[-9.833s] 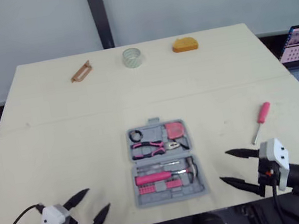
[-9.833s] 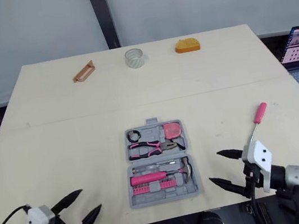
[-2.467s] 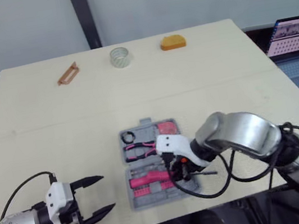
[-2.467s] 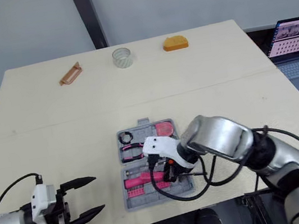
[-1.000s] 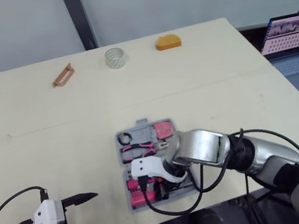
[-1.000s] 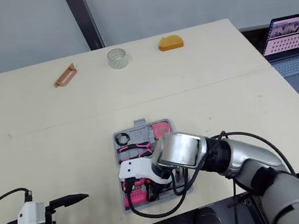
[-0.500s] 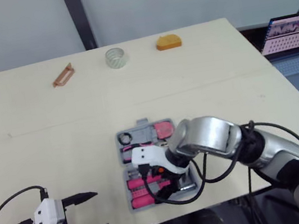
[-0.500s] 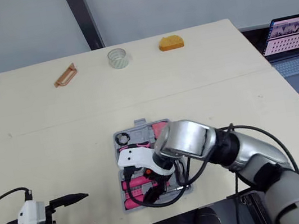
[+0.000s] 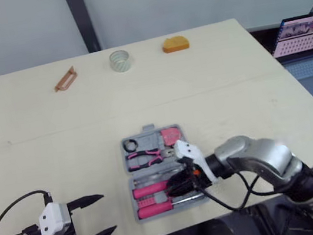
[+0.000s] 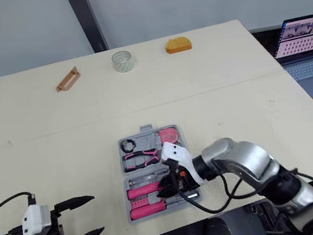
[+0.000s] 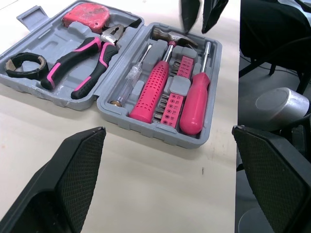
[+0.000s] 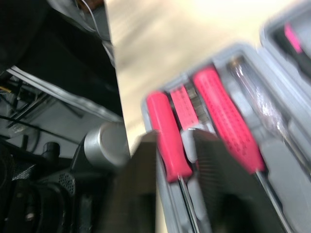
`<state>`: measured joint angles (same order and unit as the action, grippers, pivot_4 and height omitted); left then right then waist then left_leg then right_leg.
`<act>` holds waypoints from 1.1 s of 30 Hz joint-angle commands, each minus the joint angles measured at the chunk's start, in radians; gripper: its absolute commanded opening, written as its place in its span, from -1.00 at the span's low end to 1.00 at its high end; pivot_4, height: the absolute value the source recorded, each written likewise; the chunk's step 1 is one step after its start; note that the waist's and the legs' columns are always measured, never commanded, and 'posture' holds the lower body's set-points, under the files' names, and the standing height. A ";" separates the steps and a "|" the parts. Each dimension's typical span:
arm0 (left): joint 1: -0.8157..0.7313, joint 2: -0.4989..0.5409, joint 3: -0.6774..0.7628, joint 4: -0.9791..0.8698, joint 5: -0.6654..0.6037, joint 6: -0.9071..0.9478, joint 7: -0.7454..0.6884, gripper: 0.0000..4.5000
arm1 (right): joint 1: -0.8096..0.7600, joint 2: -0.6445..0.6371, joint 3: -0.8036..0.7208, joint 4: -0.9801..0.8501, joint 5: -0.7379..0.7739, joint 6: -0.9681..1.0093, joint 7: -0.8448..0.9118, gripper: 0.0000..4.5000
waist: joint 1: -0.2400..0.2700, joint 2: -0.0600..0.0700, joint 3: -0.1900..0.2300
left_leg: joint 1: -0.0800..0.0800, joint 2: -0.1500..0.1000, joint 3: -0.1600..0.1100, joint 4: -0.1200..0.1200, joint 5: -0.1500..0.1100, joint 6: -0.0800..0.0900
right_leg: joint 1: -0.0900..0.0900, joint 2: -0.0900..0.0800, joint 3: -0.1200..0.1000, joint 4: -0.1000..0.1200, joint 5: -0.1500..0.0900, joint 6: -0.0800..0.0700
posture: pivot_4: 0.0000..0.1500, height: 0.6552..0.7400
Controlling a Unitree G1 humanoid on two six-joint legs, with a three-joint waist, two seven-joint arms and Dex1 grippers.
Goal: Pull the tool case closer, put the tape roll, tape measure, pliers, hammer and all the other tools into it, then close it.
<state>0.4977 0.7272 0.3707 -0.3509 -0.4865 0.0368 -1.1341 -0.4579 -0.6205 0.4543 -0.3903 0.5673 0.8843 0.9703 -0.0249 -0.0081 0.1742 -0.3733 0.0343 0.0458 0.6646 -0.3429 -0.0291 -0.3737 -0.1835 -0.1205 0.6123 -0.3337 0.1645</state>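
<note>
Right wrist view looks down the right hand's two dark fingers, which stand narrowly parted with nothing between them, just above the shaft end of a pink screwdriver that lies in its slot. From the head camera, the right forearm reaches in from the near right edge of the worktop, bent at the elbow, with the hand pointing leftward across the near half of the tool case. The left hand hovers low over the near left corner of the worktop, well apart from the case, its fingers spread wide and aimed toward it. The grey case lies open and flat at the middle of the worktop's near edge. Its near half holds the pink screwdriver, a row of pink bits, a hammer with a pink grip and a slim clear-handled screwdriver. Its far half holds pink-and-black pliers, a pink tape measure and a black ring. Along the far edge, well apart from the case, sit a clear tape roll, an orange object and a brown handle-shaped piece. A laptop stands off the worktop's right side.
</note>
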 commanded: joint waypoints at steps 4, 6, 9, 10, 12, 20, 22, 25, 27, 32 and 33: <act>0.003 0.001 0.000 -0.030 -0.007 0.000 0.008 1.00 | 0.073 -0.003 0.025 0.033 -0.104 -0.185 0.045 -0.85 | 0.000 0.000 0.000 | 0.000 0.000 0.000 0.000 0.000 0.000 | 0.000 0.000 0.000 0.000 0.000 0.000 | 1.00 1.00; 0.002 0.002 0.002 -0.031 -0.008 0.002 0.009 1.00 | 0.093 0.012 0.038 0.066 -0.149 -0.260 0.047 -0.85 | 0.000 0.000 0.000 | 0.000 0.000 0.000 0.000 0.000 0.000 | 0.000 0.000 0.000 0.000 0.000 0.000 | 1.00 1.00; 0.002 0.003 0.004 -0.035 -0.007 0.005 0.010 1.00 | 0.112 0.051 0.056 0.128 -0.203 -0.348 0.049 -0.85 | 0.000 0.000 0.000 | 0.000 0.000 0.000 0.000 0.000 0.000 | 0.000 0.000 0.000 0.000 0.000 0.000 | 1.00 1.00; 0.003 0.002 0.004 -0.037 -0.007 0.005 0.011 1.00 | 0.116 0.063 0.062 0.144 -0.215 -0.369 0.052 -0.85 | 0.000 0.000 0.000 | 0.000 0.000 0.000 0.000 0.000 0.000 | 0.000 0.000 0.000 0.000 0.000 0.000 | 1.00 1.00; 0.006 0.002 0.006 -0.041 -0.007 0.006 0.013 1.00 | 0.121 0.082 0.068 0.167 -0.233 -0.404 0.063 -0.85 | 0.000 0.000 0.000 | 0.000 0.000 0.000 0.000 0.000 0.000 | 0.000 0.000 0.000 0.000 0.000 0.000 | 1.00 1.00; 0.007 0.004 0.010 -0.047 -0.007 0.012 0.015 1.00 | 0.139 0.121 0.066 0.181 -0.247 -0.443 0.100 -0.85 | 0.000 0.000 0.000 | 0.001 0.000 0.000 0.001 0.000 0.000 | 0.001 0.000 0.000 0.000 0.000 0.000 | 1.00 1.00; 0.003 0.007 0.009 -0.046 -0.008 0.014 0.013 1.00 | 0.147 0.122 0.064 0.177 -0.246 -0.451 0.110 -0.85 | 0.001 0.000 0.000 | 0.001 0.000 0.000 0.001 0.000 0.000 | 0.001 0.000 0.000 0.000 0.000 0.000 | 1.00 1.00; 0.002 0.009 0.011 -0.045 -0.009 0.016 0.009 1.00 | 0.165 0.112 0.066 0.177 -0.255 -0.476 0.130 -0.85 | 0.001 0.000 0.000 | 0.001 0.000 0.000 0.001 0.000 0.000 | 0.001 0.000 0.000 0.000 0.000 0.000 | 1.00 1.00; 0.004 0.010 0.013 -0.044 -0.009 0.015 0.006 1.00 | 0.179 0.106 0.071 0.184 -0.268 -0.498 0.140 -0.85 | 0.001 -0.001 0.000 | 0.001 0.000 0.000 0.001 0.000 0.000 | 0.001 0.000 0.000 0.000 0.000 0.000 | 1.00 1.00; 0.004 0.013 0.012 -0.045 -0.008 0.017 0.001 1.00 | 0.196 0.121 0.076 0.228 -0.305 -0.555 0.146 -0.85 | 0.001 -0.001 0.000 | 0.001 0.000 0.000 0.001 0.000 0.000 | 0.001 0.000 0.000 0.000 0.000 0.000 | 1.00 1.00; 0.003 0.014 0.012 -0.046 -0.009 0.019 0.000 1.00 | 0.197 0.127 0.078 0.238 -0.313 -0.563 0.144 -0.85 | 0.000 -0.001 0.000 | 0.001 0.000 0.000 0.001 0.000 0.000 | 0.001 0.000 0.000 0.000 0.000 0.000 | 1.00 1.00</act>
<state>0.4949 0.7294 0.3720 -0.3789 -0.4866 0.0548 -1.1275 -0.2654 -0.5052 0.5246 -0.1483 0.2581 0.3497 1.0998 -0.0246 -0.0088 0.1738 -0.3721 0.0345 0.0460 0.6653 -0.3429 -0.0290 -0.3723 -0.1835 -0.1205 0.6125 -0.3337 0.1645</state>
